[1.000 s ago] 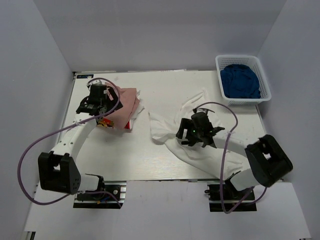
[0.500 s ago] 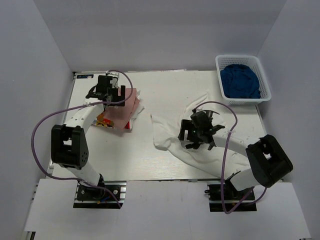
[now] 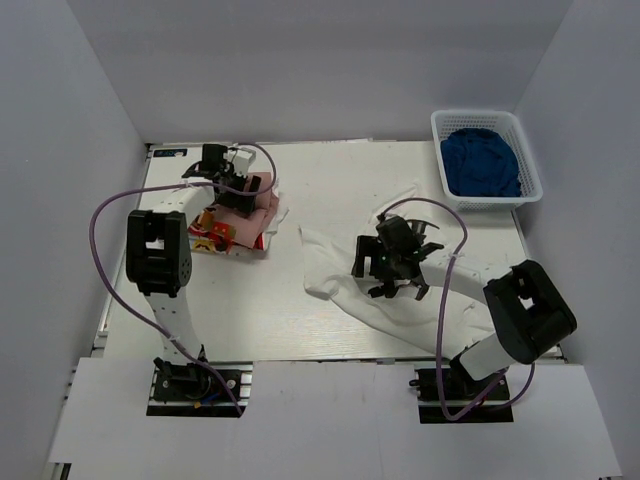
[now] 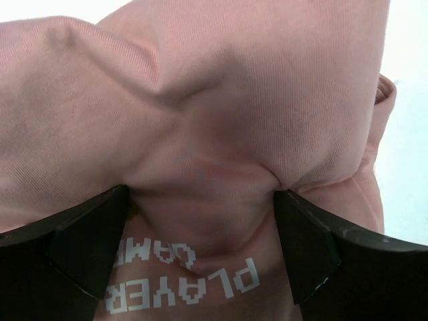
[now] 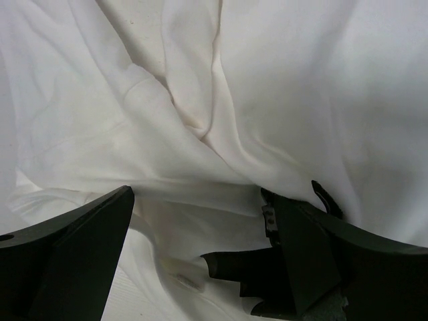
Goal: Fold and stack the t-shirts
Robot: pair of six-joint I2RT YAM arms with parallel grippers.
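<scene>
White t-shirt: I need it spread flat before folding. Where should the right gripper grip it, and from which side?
Probably the free corner of the white t-shirt at the top view's left, coming down from its outer side: there the cloth lies flat, while the middle under the open right gripper is bunched in folds.

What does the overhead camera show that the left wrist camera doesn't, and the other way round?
Overhead only: the white t-shirt, the basket of blue cloth, the red-yellow printed shirt. Left wrist only: white PLAYER lettering, upside down. Both: the pink t-shirt with the left tool open over it.
</scene>
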